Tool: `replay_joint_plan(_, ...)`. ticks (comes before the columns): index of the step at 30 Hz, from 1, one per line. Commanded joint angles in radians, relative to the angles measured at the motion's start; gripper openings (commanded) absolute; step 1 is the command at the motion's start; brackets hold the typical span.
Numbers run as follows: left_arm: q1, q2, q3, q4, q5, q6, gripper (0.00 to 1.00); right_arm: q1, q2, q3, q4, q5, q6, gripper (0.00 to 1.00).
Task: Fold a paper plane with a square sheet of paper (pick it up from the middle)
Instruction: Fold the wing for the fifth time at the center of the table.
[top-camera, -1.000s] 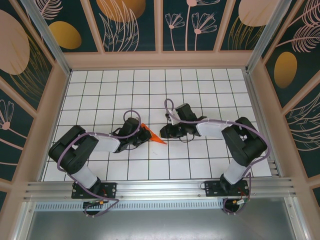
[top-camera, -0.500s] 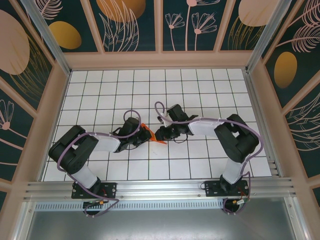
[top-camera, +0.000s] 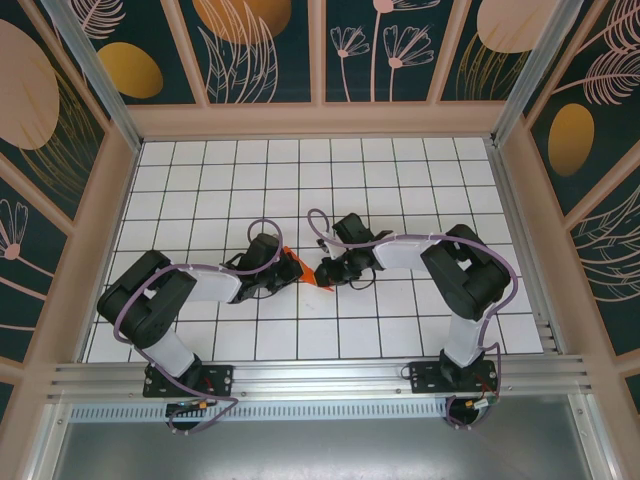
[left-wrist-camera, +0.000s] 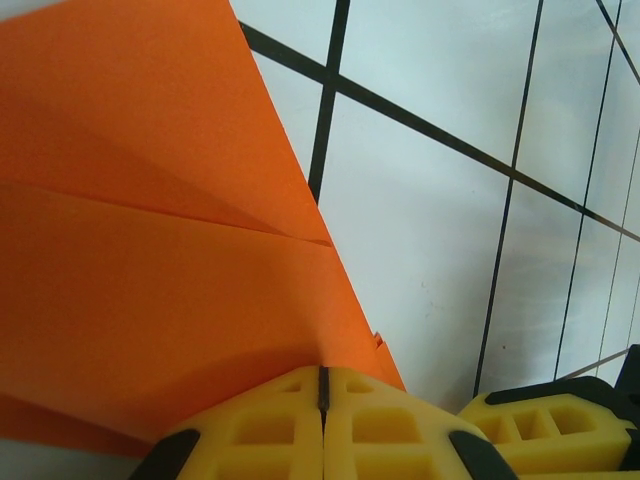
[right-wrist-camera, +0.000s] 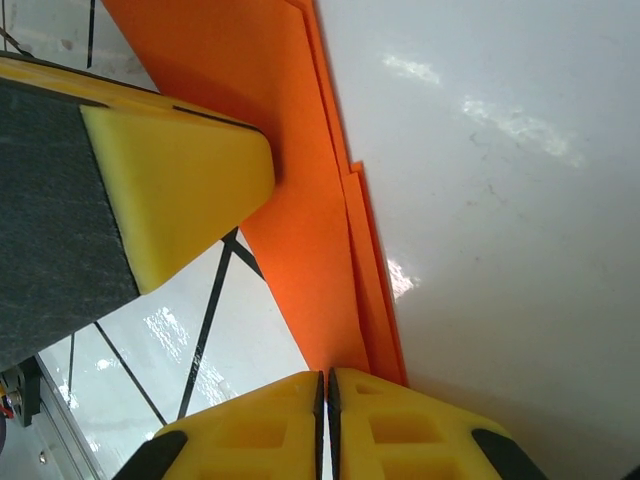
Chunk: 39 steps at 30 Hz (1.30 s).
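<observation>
The part-folded orange paper plane (left-wrist-camera: 150, 250) is held at the middle of the gridded table (top-camera: 400, 180), pinched between the closed pads of the left gripper (left-wrist-camera: 322, 400), with the pads of the right gripper (right-wrist-camera: 326, 400) still slightly open at the paper. A crease seems to be in hand; firm, even pressing along the fold is called for next.

Seen from above, the orange paper (top-camera: 291, 254) is mostly hidden beneath the left pincer (top-camera: 288, 268) and right pincer (top-camera: 322, 271), and its shape is too small to read. Both wrist views cut it off at their edges.
</observation>
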Motion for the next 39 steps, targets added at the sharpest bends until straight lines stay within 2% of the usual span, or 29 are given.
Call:
replay_joint_plan(1,0.002,0.025,0.009,-0.094,-0.067,0.008,0.07,-0.007,-0.003,-0.024,-0.074,0.028,-0.028,0.13)
replay_joint_plan(7,0.001,0.032,0.017,-0.100,-0.065,0.006,0.07,0.000,-0.082,-0.003,-0.065,-0.004,-0.033,0.14)
replay_joint_plan(17,0.001,0.030,0.027,-0.111,-0.065,0.009,0.07,0.018,-0.066,-0.028,-0.084,-0.013,-0.039,0.13)
replay_joint_plan(31,0.001,0.027,0.027,-0.128,-0.074,0.009,0.07,0.007,-0.034,-0.038,-0.128,0.102,-0.025,0.12)
replay_joint_plan(39,0.001,0.025,0.027,-0.133,-0.076,0.009,0.07,0.004,-0.017,-0.075,-0.136,0.110,-0.015,0.12)
